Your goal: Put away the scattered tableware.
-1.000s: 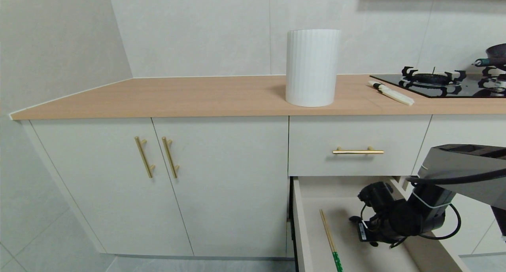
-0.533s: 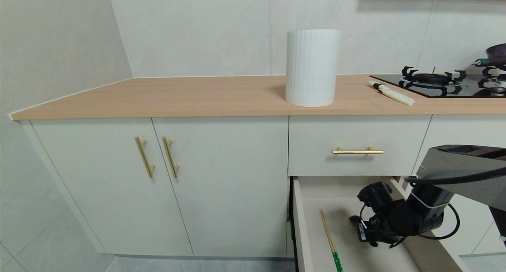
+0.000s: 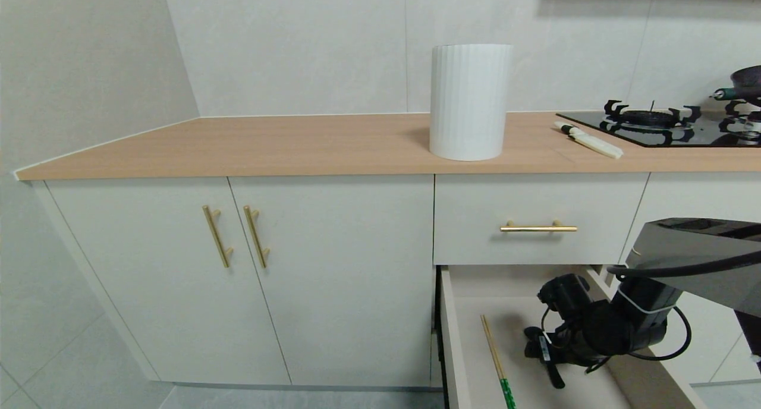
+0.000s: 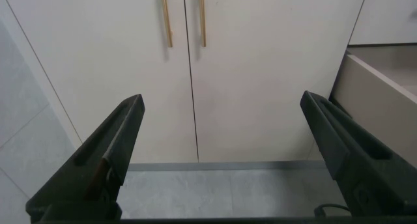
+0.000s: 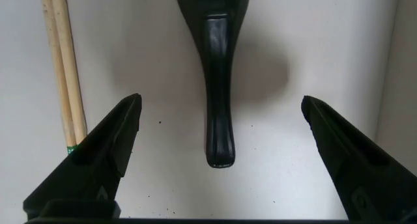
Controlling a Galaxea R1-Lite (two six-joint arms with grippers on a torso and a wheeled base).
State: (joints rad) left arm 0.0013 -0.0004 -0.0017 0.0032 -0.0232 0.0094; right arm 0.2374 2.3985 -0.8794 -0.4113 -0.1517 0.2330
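Note:
A black spoon (image 5: pixel 218 107) lies flat on the floor of the pulled-out lower drawer (image 3: pixel 452 337); its handle (image 3: pixel 554 370) sticks out below my right gripper (image 3: pixel 535 340). That gripper (image 5: pixel 220 103) hangs just above the spoon, open, with a finger on either side and touching nothing. A pair of wooden chopsticks (image 5: pixel 62 74) with green ends (image 3: pixel 494 358) lies in the same drawer, beside the spoon. My left gripper (image 4: pixel 221 103) is open and holds nothing, low before the cabinet doors (image 4: pixel 189 68). A white bundle (image 3: pixel 588 139) rests on the wooden counter by the stove.
A tall white ribbed container (image 3: pixel 469 101) stands on the counter (image 3: pixel 267 144). The black gas stove (image 3: pixel 654 123) is at the far right. A shut drawer with a gold handle (image 3: pixel 538 227) sits right above the pulled-out one. The drawer's walls hem in my right arm.
My right gripper has let go of the black spoon; its handle now lies on the drawer floor below the fingers. The chopsticks and the counter items have not moved.

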